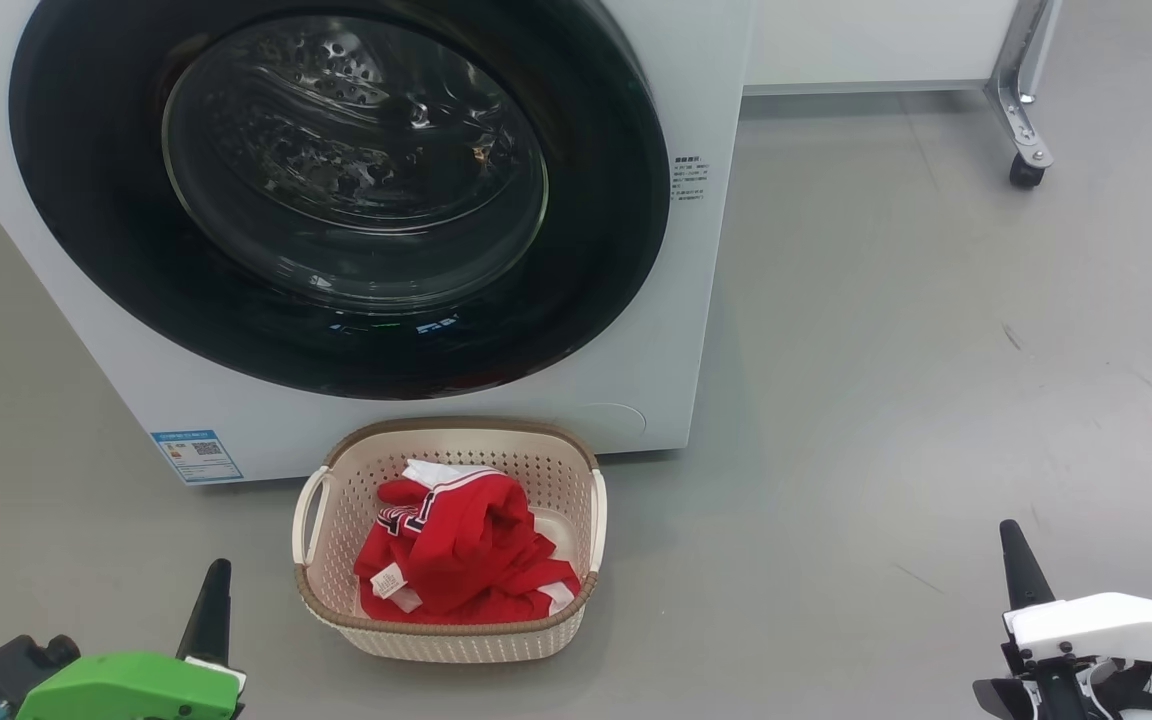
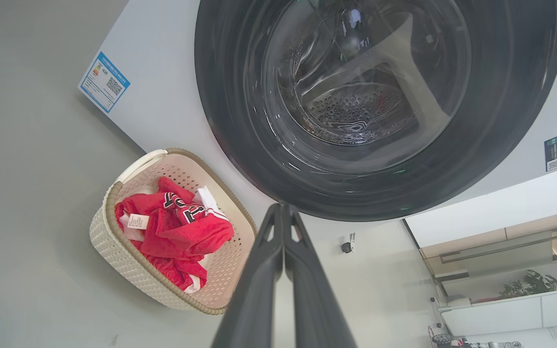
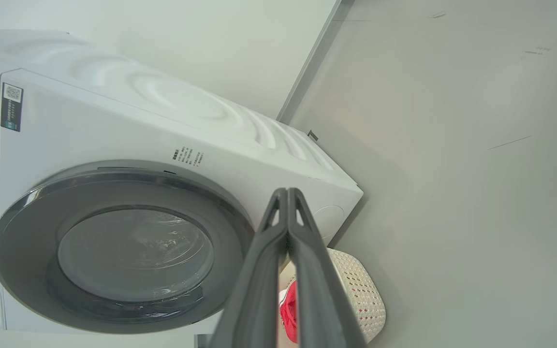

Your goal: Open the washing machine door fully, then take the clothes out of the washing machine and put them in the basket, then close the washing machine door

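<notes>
Down at the lower left, the left gripper (image 1: pixel 214 600) has its two dark fingers pressed together with nothing between them, pointing up toward the machine. Just to its right on the floor sits the basket (image 1: pixel 456 428), the clothes (image 1: pixel 456 545) heaped red inside it, nearer this gripper than the other. Behind the basket stands the washing machine (image 1: pixel 86 385). Its washing machine door (image 1: pixel 346 190) lies flat against the front, seemingly closed, up and ahead of both grippers. At the lower right, the right gripper (image 1: pixel 1021 565) is likewise pinched closed and empty, well apart from the basket. By my reckoning little remains, at most a check on the door.
</notes>
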You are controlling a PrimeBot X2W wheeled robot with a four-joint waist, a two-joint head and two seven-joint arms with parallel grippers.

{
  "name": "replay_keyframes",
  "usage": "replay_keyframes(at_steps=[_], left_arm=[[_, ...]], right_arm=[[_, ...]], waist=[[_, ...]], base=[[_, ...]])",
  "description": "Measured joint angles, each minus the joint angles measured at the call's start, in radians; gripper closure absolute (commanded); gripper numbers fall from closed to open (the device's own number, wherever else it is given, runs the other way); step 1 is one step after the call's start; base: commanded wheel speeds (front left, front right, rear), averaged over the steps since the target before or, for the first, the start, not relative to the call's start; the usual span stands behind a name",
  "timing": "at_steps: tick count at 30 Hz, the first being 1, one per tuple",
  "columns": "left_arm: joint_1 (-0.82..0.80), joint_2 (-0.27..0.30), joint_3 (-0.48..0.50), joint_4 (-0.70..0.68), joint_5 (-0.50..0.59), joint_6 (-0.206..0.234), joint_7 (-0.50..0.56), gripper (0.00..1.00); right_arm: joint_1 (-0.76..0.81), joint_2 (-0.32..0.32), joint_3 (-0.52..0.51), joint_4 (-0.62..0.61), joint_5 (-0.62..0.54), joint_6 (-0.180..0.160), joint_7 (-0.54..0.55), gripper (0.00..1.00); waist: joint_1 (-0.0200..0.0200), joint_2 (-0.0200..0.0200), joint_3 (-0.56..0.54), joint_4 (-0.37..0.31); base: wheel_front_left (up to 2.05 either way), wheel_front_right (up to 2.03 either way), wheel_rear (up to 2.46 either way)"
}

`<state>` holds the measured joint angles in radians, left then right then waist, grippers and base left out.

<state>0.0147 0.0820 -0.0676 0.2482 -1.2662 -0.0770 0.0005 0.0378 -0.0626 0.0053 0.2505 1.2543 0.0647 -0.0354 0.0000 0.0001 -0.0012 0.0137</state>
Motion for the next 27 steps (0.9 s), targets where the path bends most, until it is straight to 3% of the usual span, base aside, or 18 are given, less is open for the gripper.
replay_keyframes(at_steps=[27], left_arm=[[-0.06,-0.015,0.1,0.023,-0.342,-0.035,0.071,1.0]], right_arm=[[-0.081,-0.01,-0.069,0.016,0.373,0.048,0.085,1.0]], waist=[[0.0,0.0,0.004,-0.013]], base=[[0.0,0.0,0.0]])
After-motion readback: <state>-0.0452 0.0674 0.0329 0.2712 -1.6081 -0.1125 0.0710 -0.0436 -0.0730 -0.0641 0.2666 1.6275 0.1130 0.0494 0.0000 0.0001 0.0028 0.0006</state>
